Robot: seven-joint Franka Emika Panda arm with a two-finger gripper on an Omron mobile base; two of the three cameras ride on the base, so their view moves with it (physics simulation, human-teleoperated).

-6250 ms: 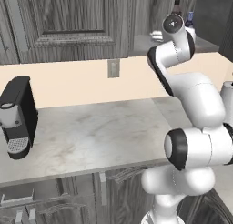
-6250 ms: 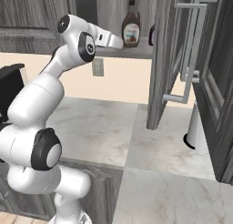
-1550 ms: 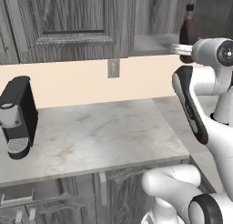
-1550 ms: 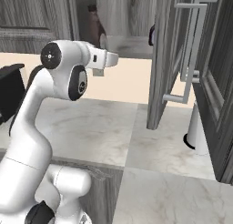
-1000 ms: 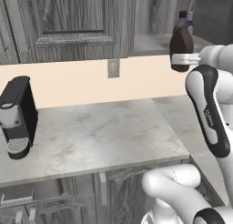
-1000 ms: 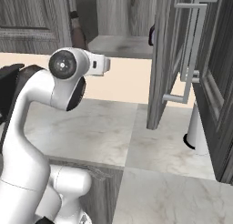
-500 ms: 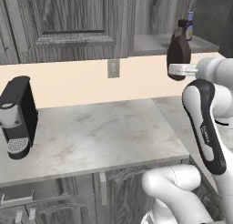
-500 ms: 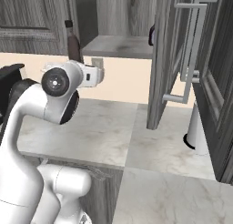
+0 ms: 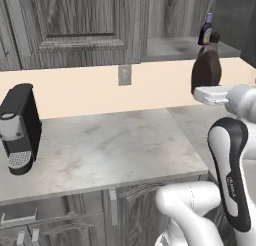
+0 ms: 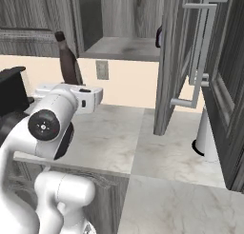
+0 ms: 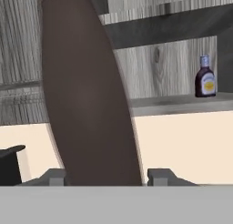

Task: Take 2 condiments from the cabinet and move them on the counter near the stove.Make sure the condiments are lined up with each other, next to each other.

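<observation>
Left base view: the brown bottle (image 9: 206,67) is out of the cabinet (image 9: 190,47) now, clamped in the pincer (image 9: 211,94) above the bench (image 9: 100,150) edge. One's pulled (small bottle (image 9: 205,30) stays shelved), so next comes setting it down.

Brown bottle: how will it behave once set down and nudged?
The brown bottle looks rigid, so it likely won't flex between the jaws. Its wide belly under a narrow neck suggests it stands fairly stably. Being round and smooth, it could slide, or roll if tipped over.

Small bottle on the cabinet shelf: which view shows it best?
Hand view: the small bottle stands whole on the shelf, label visible. Left base view shows its top behind the brown bottle; right base view, just a sliver.
</observation>
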